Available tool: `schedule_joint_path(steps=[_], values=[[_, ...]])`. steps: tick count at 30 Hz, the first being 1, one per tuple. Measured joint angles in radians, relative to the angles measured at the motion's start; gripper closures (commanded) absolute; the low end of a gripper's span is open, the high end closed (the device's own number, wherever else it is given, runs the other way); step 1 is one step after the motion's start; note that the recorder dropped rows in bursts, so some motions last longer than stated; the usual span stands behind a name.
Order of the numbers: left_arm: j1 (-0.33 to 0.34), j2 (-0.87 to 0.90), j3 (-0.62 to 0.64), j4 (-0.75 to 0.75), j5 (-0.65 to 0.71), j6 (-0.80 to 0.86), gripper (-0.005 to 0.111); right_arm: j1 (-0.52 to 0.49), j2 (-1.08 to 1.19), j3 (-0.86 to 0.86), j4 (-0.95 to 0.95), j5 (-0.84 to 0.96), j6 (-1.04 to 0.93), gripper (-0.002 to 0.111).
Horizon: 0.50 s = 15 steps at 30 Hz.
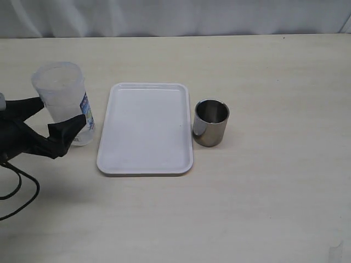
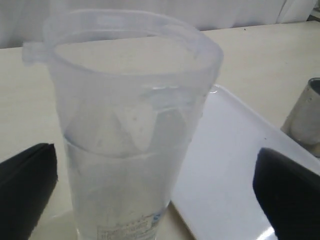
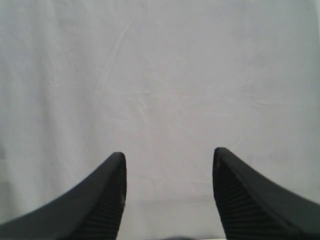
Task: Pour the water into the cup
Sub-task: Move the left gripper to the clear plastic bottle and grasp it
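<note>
step: grasp | left gripper: jaws wide apart, flanking upright translucent plastic container holding clear water | advice: close squarely mid-body, keep level | short stainless-steel cup: well beyond jaws, past white tray | right gripper: jaws apart, empty

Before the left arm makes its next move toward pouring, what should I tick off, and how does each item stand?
1. Grip on the container: not ok. The left pincer is open, with a gap on either side.
2. Container upright on the table: ok.
3. Water inside: ok, level visible partway up.
4. Cup upright, mouth clear: ok. It stands just right of the tray.
5. Cup empty: cannot tell, the inside is dark.
6. Right pincer out of the way: ok, open, holding nothing.
</note>
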<state>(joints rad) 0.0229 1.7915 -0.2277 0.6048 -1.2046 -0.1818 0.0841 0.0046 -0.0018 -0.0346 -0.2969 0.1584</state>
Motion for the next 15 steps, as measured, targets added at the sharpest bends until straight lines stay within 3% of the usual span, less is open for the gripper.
schedule_joint_path(steps=[15], values=[[0.0, 0.168, -0.164, 0.07, -0.002, -0.004, 0.002, 0.0, 0.0, 0.0, 0.0, 0.0, 0.002, 0.058]])
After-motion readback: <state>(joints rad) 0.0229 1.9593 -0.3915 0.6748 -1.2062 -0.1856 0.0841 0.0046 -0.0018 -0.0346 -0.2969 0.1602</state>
